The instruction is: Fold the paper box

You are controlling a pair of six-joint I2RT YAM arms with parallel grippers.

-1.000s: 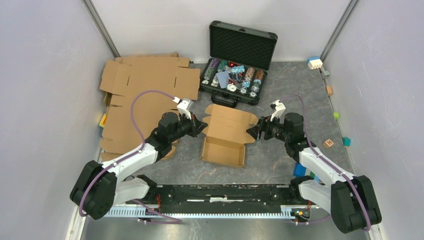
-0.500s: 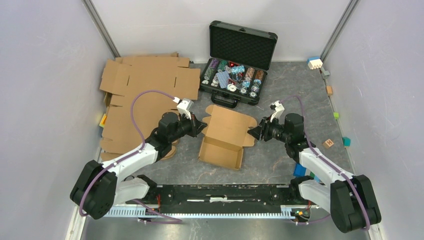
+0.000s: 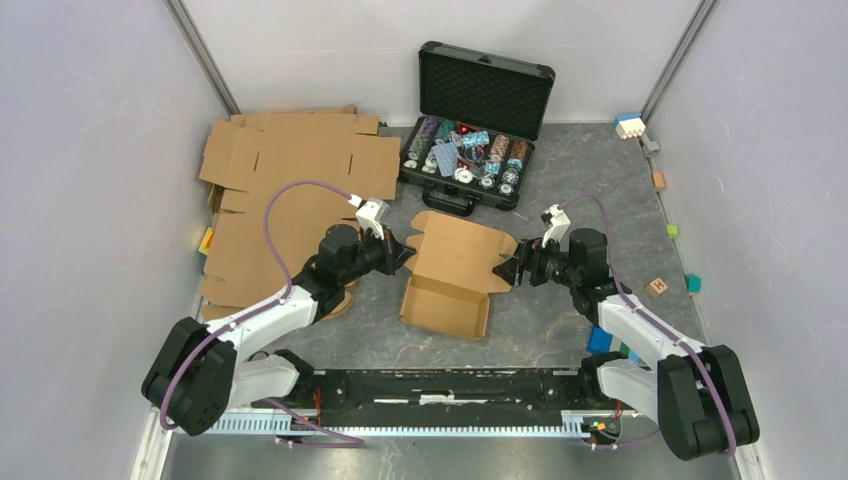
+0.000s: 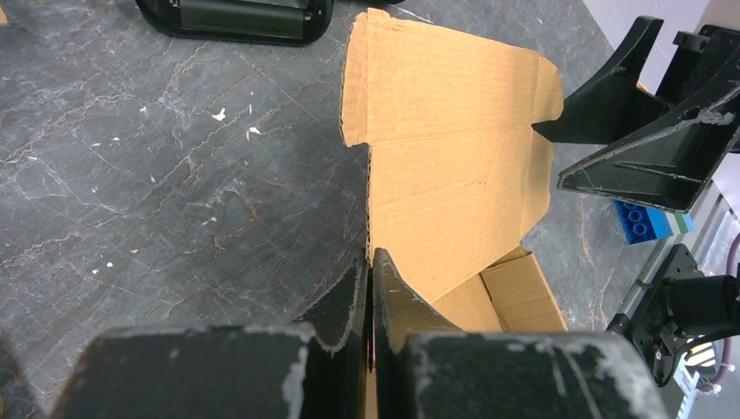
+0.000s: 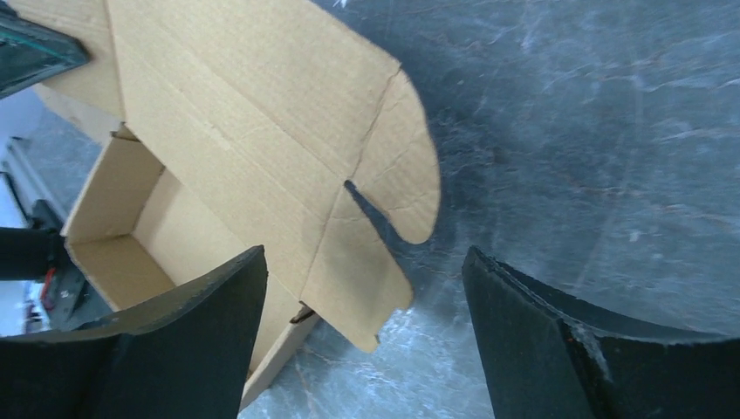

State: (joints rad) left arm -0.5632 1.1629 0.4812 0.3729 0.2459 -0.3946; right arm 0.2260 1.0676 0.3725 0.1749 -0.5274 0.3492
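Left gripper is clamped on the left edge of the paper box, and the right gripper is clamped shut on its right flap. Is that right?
Not quite: the right gripper is open, its fingers spread wide and not closed on the right flap of the paper box, as the right wrist view shows. The left gripper is clamped on the box's left edge.

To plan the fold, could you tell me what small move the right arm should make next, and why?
Probably close the right gripper on the lid's side tab: its fingers stand open at it, while the left gripper pinches the paper box's opposite edge.
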